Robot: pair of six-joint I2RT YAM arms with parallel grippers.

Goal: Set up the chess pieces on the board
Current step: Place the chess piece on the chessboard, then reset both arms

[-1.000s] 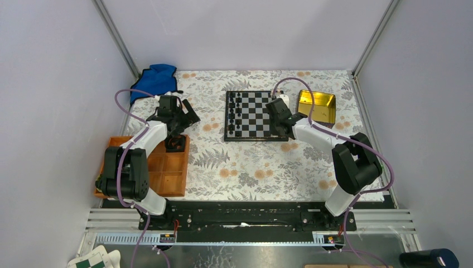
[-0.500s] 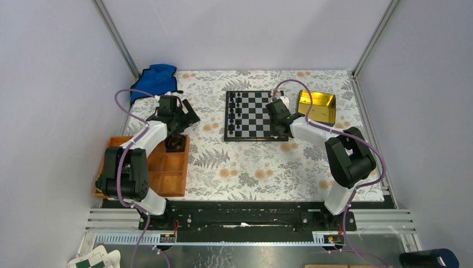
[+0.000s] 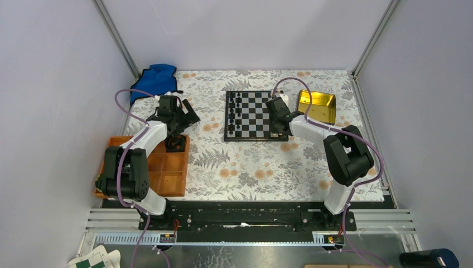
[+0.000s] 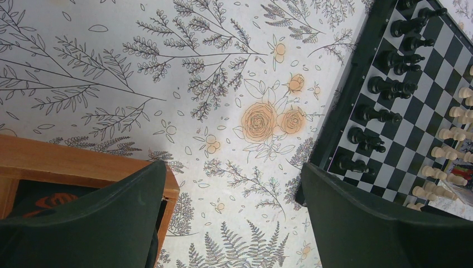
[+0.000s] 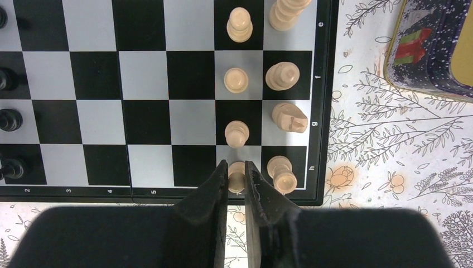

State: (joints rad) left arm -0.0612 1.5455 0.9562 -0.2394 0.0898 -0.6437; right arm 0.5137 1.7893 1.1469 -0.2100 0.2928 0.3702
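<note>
The black-and-white board [image 3: 256, 115] lies at the table's back middle; it also shows in the right wrist view [image 5: 145, 95] and the left wrist view [image 4: 432, 95]. Black pieces [image 4: 385, 86] stand along its left columns, pale pieces [image 5: 281, 75] along its right columns. My right gripper [image 5: 236, 172] is shut on a pale pawn [image 5: 236, 176] at the board's near right corner, beside a pale rook [image 5: 281, 172]. My left gripper [image 4: 234, 223] is open and empty above the floral cloth, between the wooden tray and the board.
An orange wooden tray [image 3: 167, 167] with compartments sits at the left. A gold tin [image 3: 317, 106] stands right of the board. A blue cloth [image 3: 155, 78] lies at the back left. Floral cloth [image 3: 251, 162] covers the table.
The right arm has shifted slightly, its elbow drawing in toward the board. The left arm has not moved.
</note>
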